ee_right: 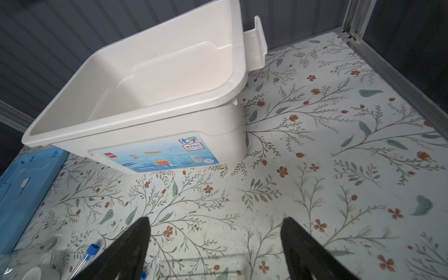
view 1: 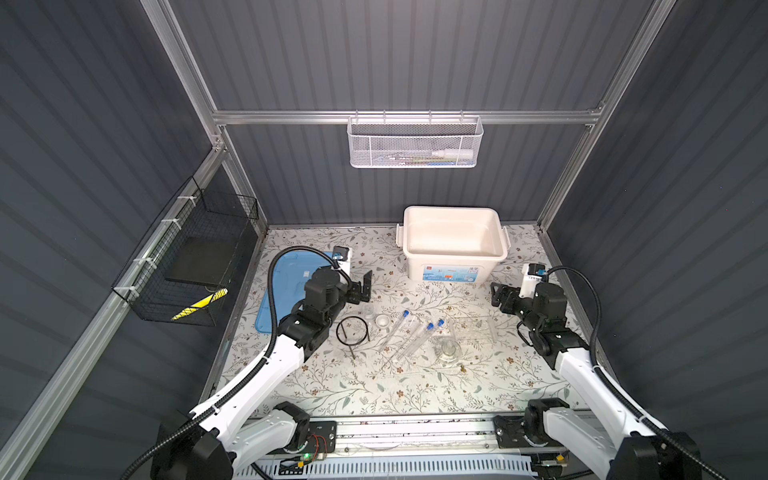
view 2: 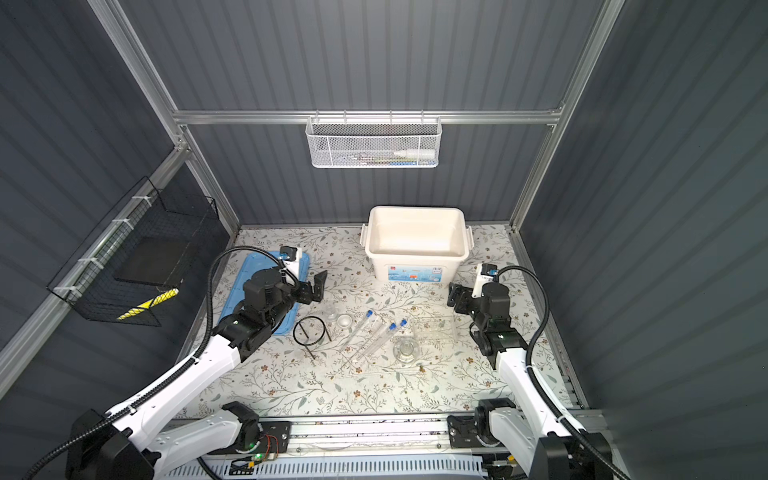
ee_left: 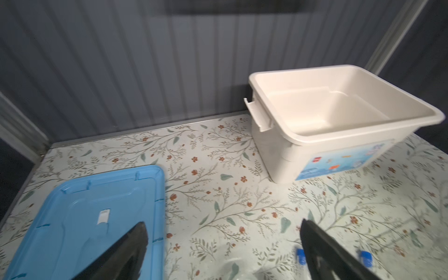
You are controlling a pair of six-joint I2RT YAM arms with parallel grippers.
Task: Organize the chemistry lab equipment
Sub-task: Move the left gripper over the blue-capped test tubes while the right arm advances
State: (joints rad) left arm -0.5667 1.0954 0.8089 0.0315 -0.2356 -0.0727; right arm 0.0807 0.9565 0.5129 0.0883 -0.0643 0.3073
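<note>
Three clear blue-capped test tubes [view 1: 415,337] [view 2: 376,336] lie side by side at mid-table. A black wire ring tripod [view 1: 352,330] [view 2: 309,330] stands to their left, with a tiny white dish [view 1: 382,320] and a small beaker [view 1: 368,314] between. To their right are a clear rack [view 1: 473,330] [view 2: 432,330] and a glass flask [view 1: 448,350] [view 2: 405,349]. My left gripper [view 1: 362,289] [ee_left: 223,223] hovers open behind the tripod and holds nothing. My right gripper [view 1: 498,297] [ee_right: 216,219] is open and empty behind the rack. One tube's blue cap [ee_right: 93,249] shows beside a right finger.
An open white bin [view 1: 415,266] [ee_left: 271,155] [ee_right: 218,135] stands at the back centre. Its blue lid [view 1: 291,270] [ee_left: 97,218] lies flat at the left under my left arm. A white mesh basket [view 1: 415,145] hangs on the back wall and a black wire basket [view 1: 187,257] on the left wall.
</note>
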